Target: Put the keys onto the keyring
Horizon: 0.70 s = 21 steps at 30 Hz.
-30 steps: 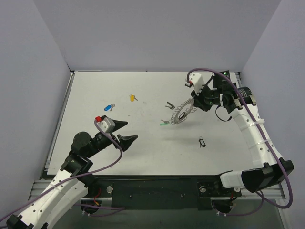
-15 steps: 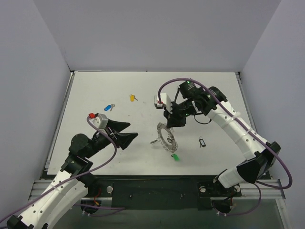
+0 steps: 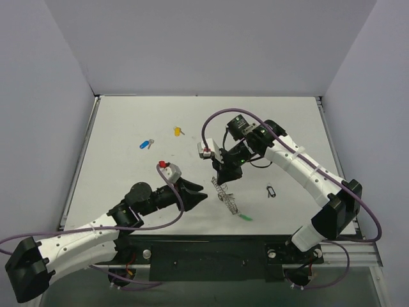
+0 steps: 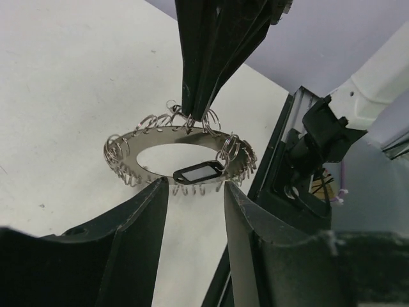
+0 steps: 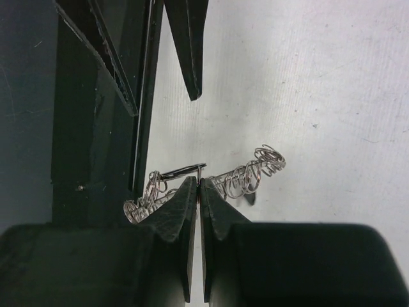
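My right gripper [image 3: 223,180] is shut on the rim of the keyring [image 3: 227,196], a flat silver ring plate hung with several small split rings, and holds it above the table near the front edge. The pinch shows in the right wrist view [image 5: 199,183]. A green key [image 3: 246,218] hangs at the keyring's lower end. My left gripper [image 3: 199,192] is open and empty just left of the keyring; in the left wrist view its jaws [image 4: 195,187] sit just below the plate [image 4: 131,139] and a black tag [image 4: 199,173]. A blue key [image 3: 146,144] and a yellow key [image 3: 178,131] lie far left.
A key with a black tag [image 3: 271,190] lies on the table right of the keyring. The table's front edge and black base rail [image 3: 211,246] are close under both grippers. Grey walls stand on the left, back and right.
My right arm has carried the keyring with the green key from the back right to the front middle. My left gripper has moved right, up to the keyring.
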Available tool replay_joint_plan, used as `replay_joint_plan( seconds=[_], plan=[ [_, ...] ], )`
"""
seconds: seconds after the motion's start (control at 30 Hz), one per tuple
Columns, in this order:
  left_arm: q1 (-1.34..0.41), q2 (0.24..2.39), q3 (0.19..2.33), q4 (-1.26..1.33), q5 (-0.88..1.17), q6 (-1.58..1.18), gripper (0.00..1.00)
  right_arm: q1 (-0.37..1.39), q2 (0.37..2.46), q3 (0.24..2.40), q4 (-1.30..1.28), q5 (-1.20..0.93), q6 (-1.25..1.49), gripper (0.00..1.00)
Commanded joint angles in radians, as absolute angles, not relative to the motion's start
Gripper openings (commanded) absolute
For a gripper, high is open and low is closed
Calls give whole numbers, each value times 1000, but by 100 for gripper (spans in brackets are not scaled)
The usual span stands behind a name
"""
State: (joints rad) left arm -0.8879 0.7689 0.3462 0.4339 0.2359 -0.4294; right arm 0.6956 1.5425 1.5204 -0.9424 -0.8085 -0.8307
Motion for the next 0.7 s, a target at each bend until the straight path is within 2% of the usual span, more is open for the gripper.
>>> replay_joint_plan(
  seconds=[0.0,0.33,0.67],
  plan=[
    [-945,836,364,606,94,-270,49,707,1554,1491,-927,-868,-821,0],
    [-971,1008,388,722,126,-195,42,706,1563,1460,-902,-870,-818,0],
    [-1003,1045,370,773,103,-183,43,707,1562,1431,-876,-879,-804,0]
  ],
)
